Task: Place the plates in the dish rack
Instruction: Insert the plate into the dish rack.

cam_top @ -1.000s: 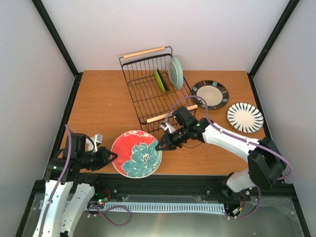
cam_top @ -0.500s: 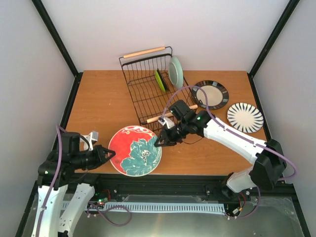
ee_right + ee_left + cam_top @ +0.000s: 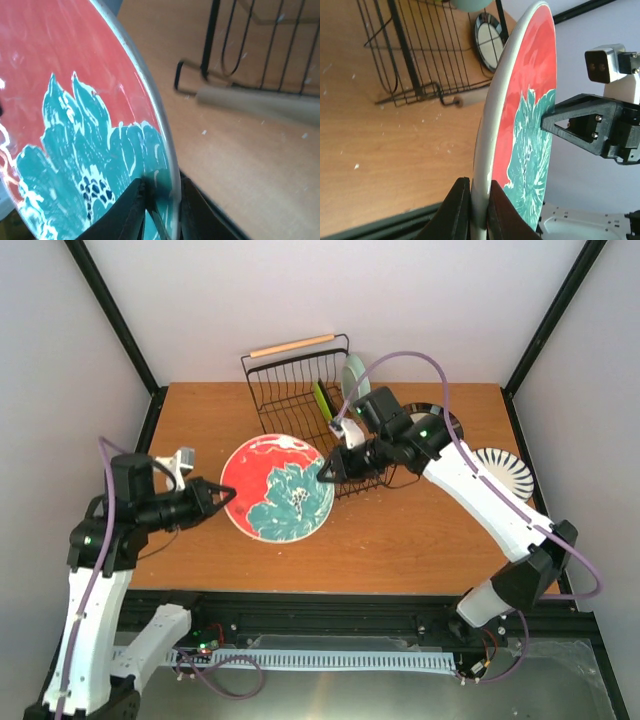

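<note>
The red plate with the teal flower (image 3: 277, 488) is held in the air above the table, by the near edge of the black wire dish rack (image 3: 290, 410). My left gripper (image 3: 226, 497) is shut on its left rim, seen in the left wrist view (image 3: 479, 207). My right gripper (image 3: 326, 473) is part open around its right rim, seen in the right wrist view (image 3: 161, 207). The plate also shows in the left wrist view (image 3: 522, 125) and the right wrist view (image 3: 75, 125). The mint green plate (image 3: 355, 386) and the lime green plate (image 3: 322, 403) stand in the rack. The black-rimmed cream plate (image 3: 440, 418) is partly hidden by my right arm. The striped white plate (image 3: 503, 468) lies at the right.
The rack's wooden rod handles show at its far side (image 3: 292, 344) and near side (image 3: 475, 96). Black frame posts stand at the table's corners. The wooden table (image 3: 400, 540) stretches in front of the rack.
Both grippers have lifted the red plate off the table's front edge and carried it up and away toward the rack, tilting it more upright. The right arm now covers part of the black-rimmed plate.
</note>
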